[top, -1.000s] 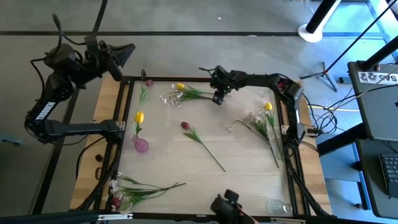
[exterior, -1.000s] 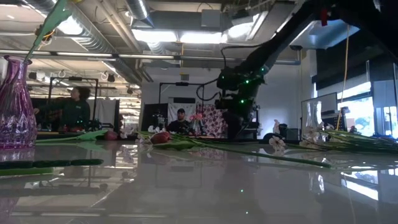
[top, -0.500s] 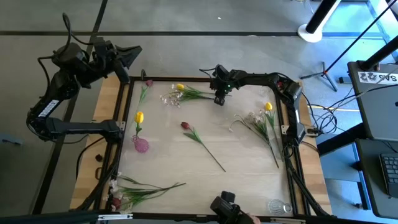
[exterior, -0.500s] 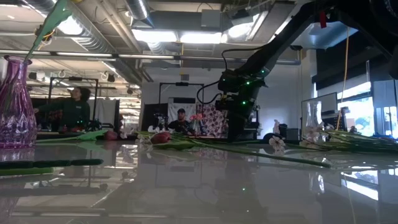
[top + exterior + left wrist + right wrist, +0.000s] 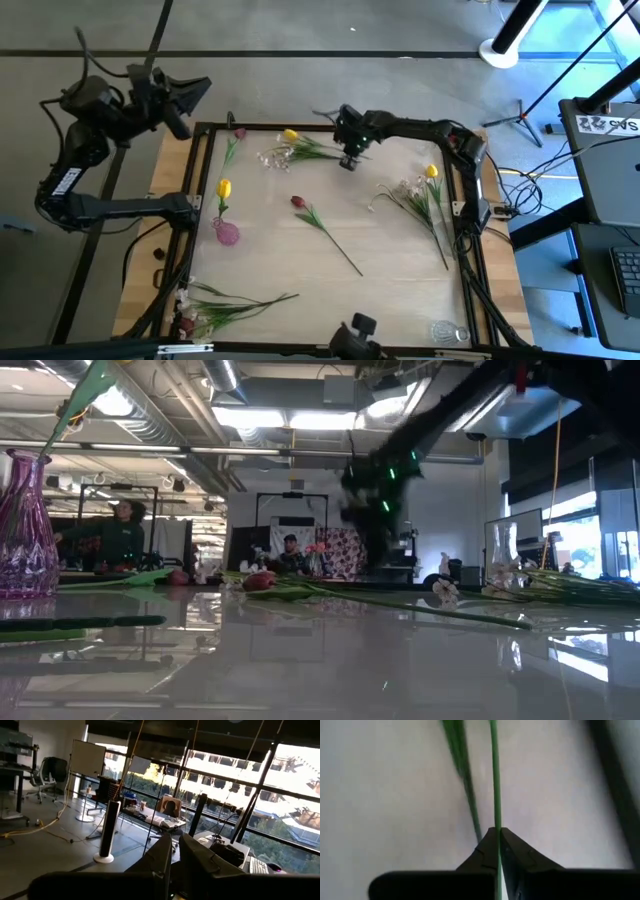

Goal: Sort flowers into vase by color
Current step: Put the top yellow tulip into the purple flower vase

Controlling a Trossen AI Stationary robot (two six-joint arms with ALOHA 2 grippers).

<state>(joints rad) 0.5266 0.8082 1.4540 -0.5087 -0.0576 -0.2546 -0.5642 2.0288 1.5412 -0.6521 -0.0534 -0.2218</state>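
A pale wooden table stands on a grey floor in an open workshop. Ceiling lights glow above exposed ducts. Tall windows fill the right of the frame beyond a white pedestal fan, a whiteboard and office chairs.

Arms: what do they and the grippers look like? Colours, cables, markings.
Both arms are black and jointed. The left arm carries a white label strip on its lower link and a thin black cable looping above. The right arm has a red patch near its elbow and small green lights. The right gripper has two dark wedge-shaped fingers.
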